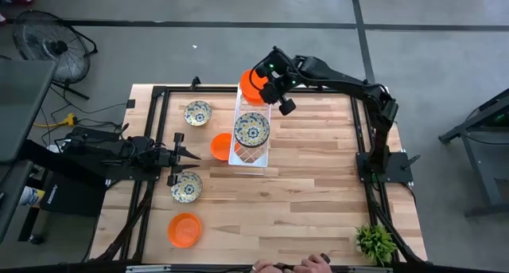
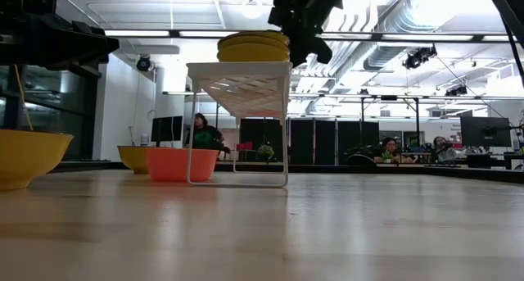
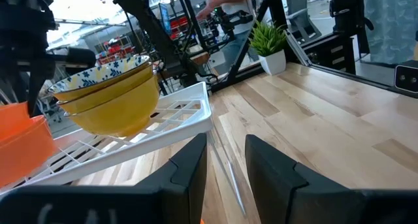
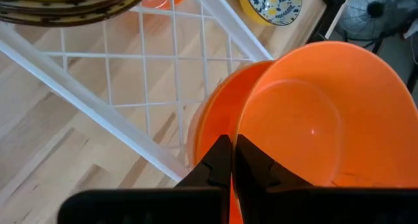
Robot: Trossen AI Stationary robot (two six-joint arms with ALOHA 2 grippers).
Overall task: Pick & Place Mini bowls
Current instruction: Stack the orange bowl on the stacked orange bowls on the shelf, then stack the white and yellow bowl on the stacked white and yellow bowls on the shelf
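A white lattice tray (image 1: 241,156) stands on legs mid-table. On it sits a stack of cream floral bowls (image 1: 252,130), showing yellow in the low view (image 2: 252,47), and orange bowls (image 1: 251,87) at its far end. My right gripper (image 4: 230,160) is over those orange bowls, shut on the upper one (image 4: 326,113). Two floral bowls (image 1: 197,112) (image 1: 186,185) and two orange bowls (image 1: 219,146) (image 1: 184,229) rest on the table. My left gripper (image 1: 191,154) (image 3: 225,162) waits open, left of the tray. My right gripper holds the upper orange bowl by its rim (image 4: 251,119), pinched between the two fingers, one on the inner side and one on the outer. The fingers come from above, slanting. The bowl is tilted over a second orange bowl (image 4: 212,113); whether it still touches it cannot be told.
A small potted plant (image 1: 375,241) stands at the table's near right corner. A person's hand (image 1: 315,263) shows at the near edge. Black frame rails (image 1: 156,114) run along the table's sides. Bare wood (image 1: 318,185) lies right of the tray.
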